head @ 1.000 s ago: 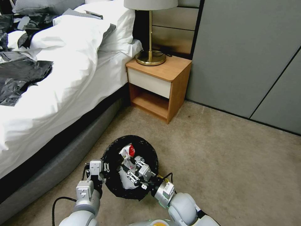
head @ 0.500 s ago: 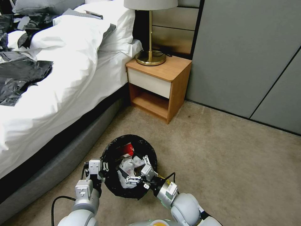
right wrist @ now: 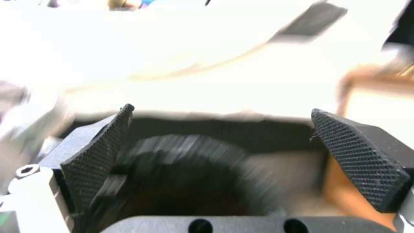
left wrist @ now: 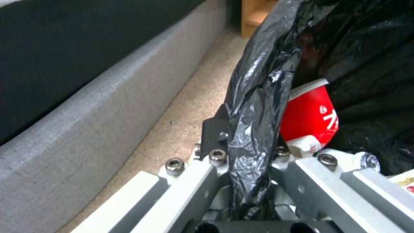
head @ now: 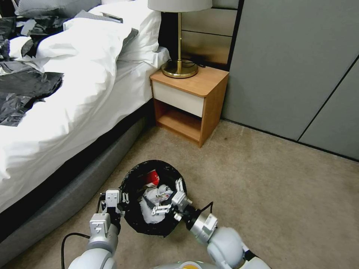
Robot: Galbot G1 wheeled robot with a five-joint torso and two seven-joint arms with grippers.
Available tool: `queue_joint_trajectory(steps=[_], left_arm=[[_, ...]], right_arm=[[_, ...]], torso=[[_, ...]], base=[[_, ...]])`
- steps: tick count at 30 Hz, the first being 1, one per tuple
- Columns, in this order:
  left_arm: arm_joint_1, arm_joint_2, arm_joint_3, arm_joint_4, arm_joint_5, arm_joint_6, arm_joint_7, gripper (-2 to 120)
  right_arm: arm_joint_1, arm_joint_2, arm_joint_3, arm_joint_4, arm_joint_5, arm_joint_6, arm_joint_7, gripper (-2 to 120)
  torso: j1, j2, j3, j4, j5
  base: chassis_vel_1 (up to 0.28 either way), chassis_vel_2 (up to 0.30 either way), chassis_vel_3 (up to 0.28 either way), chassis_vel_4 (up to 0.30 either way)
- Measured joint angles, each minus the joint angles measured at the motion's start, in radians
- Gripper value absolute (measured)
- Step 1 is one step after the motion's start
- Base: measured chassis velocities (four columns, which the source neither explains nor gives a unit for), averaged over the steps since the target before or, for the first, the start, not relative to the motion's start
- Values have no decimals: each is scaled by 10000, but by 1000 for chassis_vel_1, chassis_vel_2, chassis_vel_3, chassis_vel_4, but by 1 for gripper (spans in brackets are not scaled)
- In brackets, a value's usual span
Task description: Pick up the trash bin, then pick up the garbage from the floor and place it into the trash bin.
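Black-lined trash bin (head: 157,228) on carpet: left gripper (head: 121,200) pinches its rim; right gripper (head: 170,198), fingers spread, above red-and-white cup (left wrist: 310,119) and tissues (head: 149,215) inside.

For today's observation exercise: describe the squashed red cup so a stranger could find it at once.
On the carpet beside the bed is the trash bin, its rim gripped by the left gripper. Inside lies the cup, the only red item among white litter.

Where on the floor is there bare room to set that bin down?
Bare carpet spreads between the nightstand, the grey wall panels and the trash bin. It is crowded between bin and bed frame, where the left gripper clamps the rim.
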Motion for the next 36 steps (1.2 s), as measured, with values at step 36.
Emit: queue_joint_trajectory(steps=[36], left_arm=[[-259,185,-452,-62,-614,178,-109,1]], right_arm=[[-3301,861,3852,1098,-581,1552,1752,100]], torso=[[-1,1,0,-1,-1]], base=[[0,0,0,0]])
